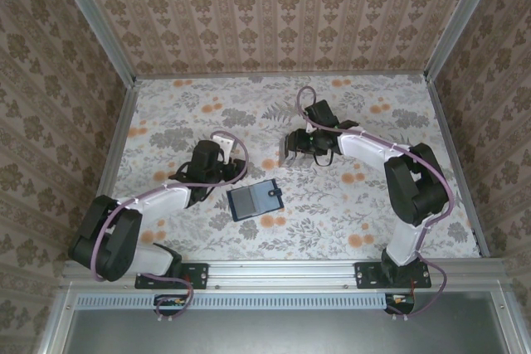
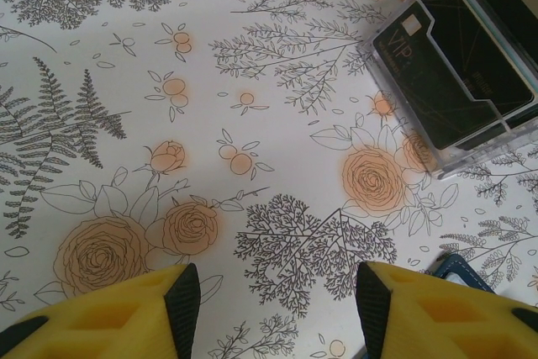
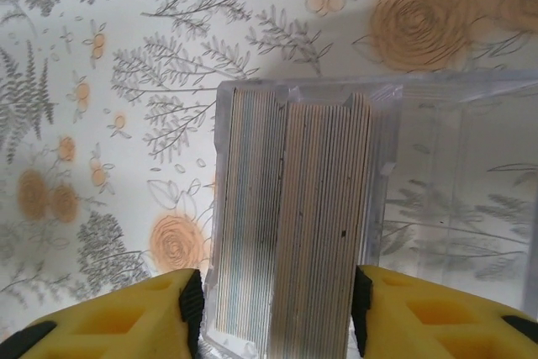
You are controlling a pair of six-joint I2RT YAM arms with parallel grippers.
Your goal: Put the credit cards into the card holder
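The credit cards (image 3: 290,224) stand edge-on as a thick stack of whitish and tan stripes inside a clear plastic box (image 3: 458,199). My right gripper (image 3: 277,292) is open and straddles the near end of that stack, one yellow finger on each side. It hovers over the table's middle (image 1: 300,153). The card holder (image 2: 462,65), a dark blue wallet, lies open at the lower right of the left wrist view and shows as a dark-edged rectangle from above. My left gripper (image 2: 277,292) is open over bare cloth, just left of the clear box.
A floral cloth (image 1: 166,122) covers the table, with patterned walls on three sides. A dark blue edge (image 2: 458,268) peeks out beside my left gripper's right finger. The clear box's right half (image 3: 471,233) holds no cards.
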